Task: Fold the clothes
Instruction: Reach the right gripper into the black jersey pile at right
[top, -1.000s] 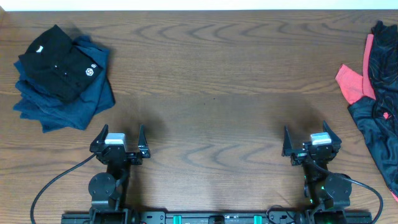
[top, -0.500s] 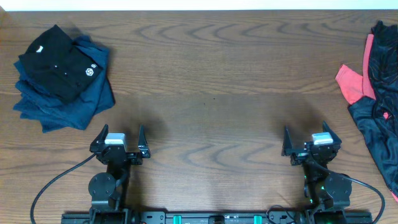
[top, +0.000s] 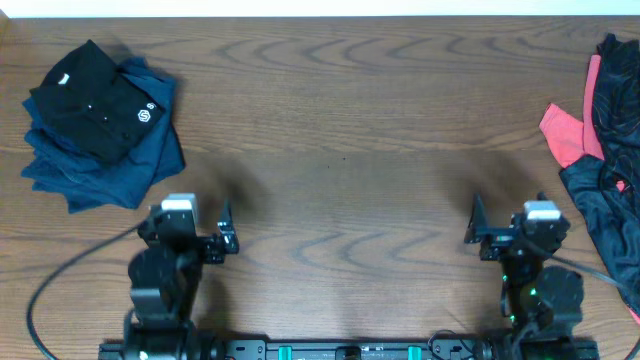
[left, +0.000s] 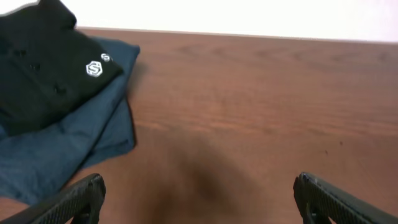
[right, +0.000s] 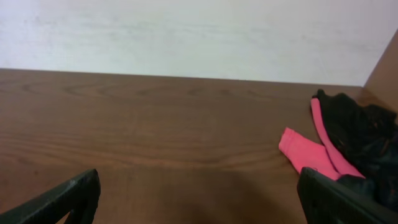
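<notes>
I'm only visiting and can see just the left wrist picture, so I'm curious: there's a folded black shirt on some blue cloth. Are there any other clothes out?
Observer: Yes. At the right edge of the table a crumpled black jersey lies unfolded, with a coral-red shirt poking out beside it.
Operator: Is the other claw holding any of that?
Observer: No. The right gripper is open and empty, apart from those clothes.

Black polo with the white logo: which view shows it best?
Overhead: the whole black polo lies folded on the blue pile. Left wrist shows it closer but cut off at the edge. Right wrist misses it.
</notes>
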